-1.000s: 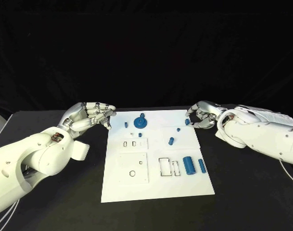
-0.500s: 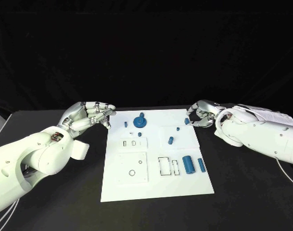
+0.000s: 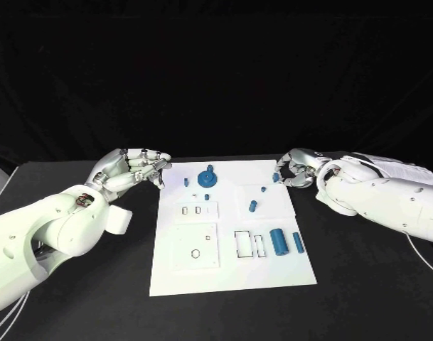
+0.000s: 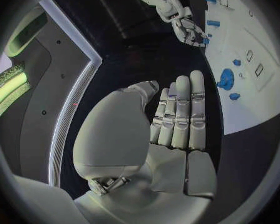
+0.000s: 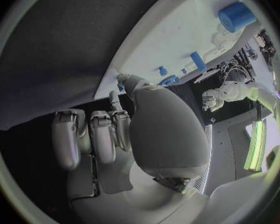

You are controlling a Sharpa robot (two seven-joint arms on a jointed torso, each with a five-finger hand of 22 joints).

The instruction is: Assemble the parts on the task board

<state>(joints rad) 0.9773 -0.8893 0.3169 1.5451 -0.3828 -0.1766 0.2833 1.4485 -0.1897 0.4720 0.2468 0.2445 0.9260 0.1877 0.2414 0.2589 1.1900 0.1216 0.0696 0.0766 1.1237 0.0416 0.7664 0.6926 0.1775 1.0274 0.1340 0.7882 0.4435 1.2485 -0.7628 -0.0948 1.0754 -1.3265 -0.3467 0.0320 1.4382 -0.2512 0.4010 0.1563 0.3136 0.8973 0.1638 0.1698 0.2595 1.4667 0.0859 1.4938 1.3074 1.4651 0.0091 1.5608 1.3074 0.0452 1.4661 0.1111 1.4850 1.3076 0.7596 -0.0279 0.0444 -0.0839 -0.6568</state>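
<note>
Over the last second little has changed: my left hand stays curled on nothing beside the task board, my right hand pinches a small blue part at its far right corner, not yet seated.

Right robot hand has a small blue part visible at its fingertips.

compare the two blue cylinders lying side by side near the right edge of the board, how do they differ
The left cylinder is thicker and a little longer; the right cylinder is thinner. The left one lies just beside the black-outlined rectangular slot, while the right one lies nearer the board's right edge. Both are blue, lie flat pointing the same way, and neither is touched by a hand.
</note>
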